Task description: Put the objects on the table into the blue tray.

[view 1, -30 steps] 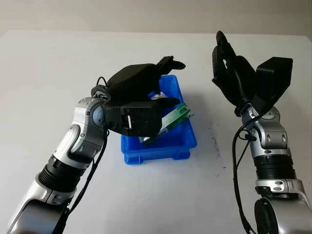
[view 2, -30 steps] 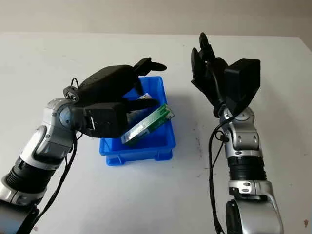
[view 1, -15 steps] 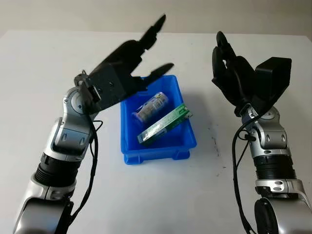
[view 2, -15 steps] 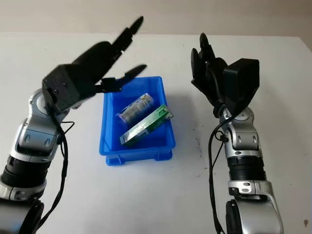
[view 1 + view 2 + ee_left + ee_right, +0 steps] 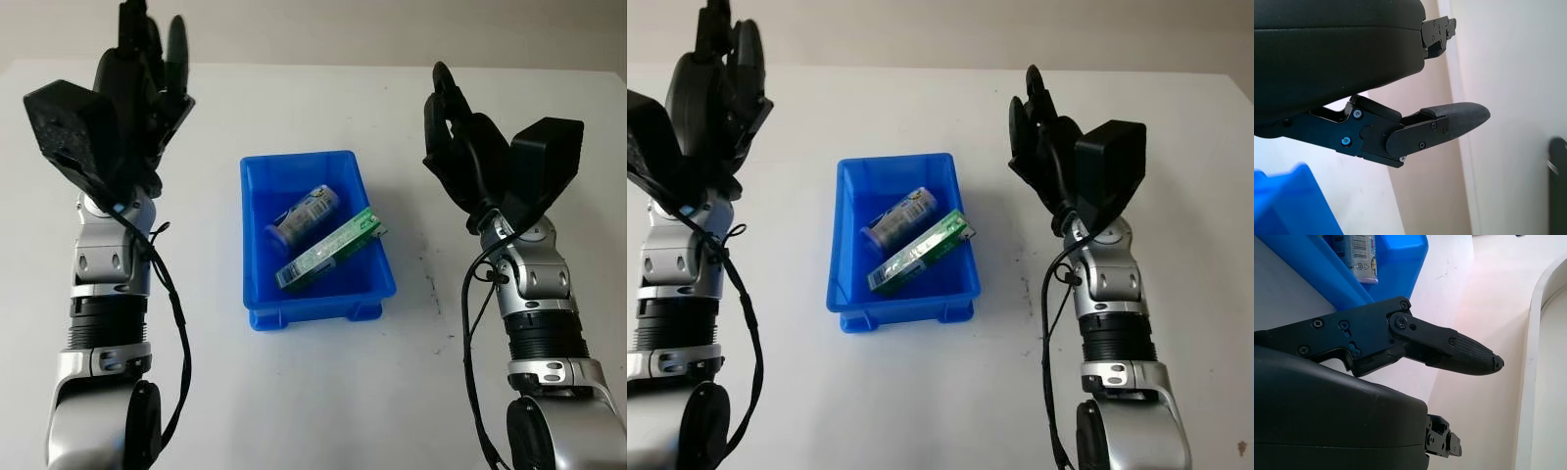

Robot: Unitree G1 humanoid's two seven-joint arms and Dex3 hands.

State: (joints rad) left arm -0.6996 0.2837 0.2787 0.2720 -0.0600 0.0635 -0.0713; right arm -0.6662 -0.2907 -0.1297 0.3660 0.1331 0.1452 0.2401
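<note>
- The white table [image 5: 323, 392] spreads across the whole scene, with a few small dark marks on its surface to the right of the tray.
- The left arm [image 5: 110, 294] rises from the bottom left corner, silver and black, with a black cable looping along it; its forearm stands nearly upright.
- The right arm [image 5: 534, 313] rises from the bottom right in the same upright pose, a black cable running down beside it.
- The blue tray [image 5: 257, 294] sits in the middle of the table between the two arms, well apart from both, with its long sides running away from the robot.
- The left hand [image 5: 132, 83] is raised high above the table to the left of the tray, holding nothing, its black fingers pointing up and away from the robot. In the left wrist view its fingers [image 5: 1449, 122] are stretched out straight, with a corner of the blue tray at the edge of that picture.
- The right hand [image 5: 470, 147] is raised above the table to the right of the tray, also empty, fingers extended upward. In the right wrist view one finger [image 5: 1464, 355] reaches out uncurled, with the tray behind it.
- A green and white box [image 5: 330, 250] lies inside the tray, set diagonally, its far end tipped up against the right wall.
- A small can with a printed label [image 5: 302, 215] lies on its side in the tray, just beside the box on the far side.
</note>
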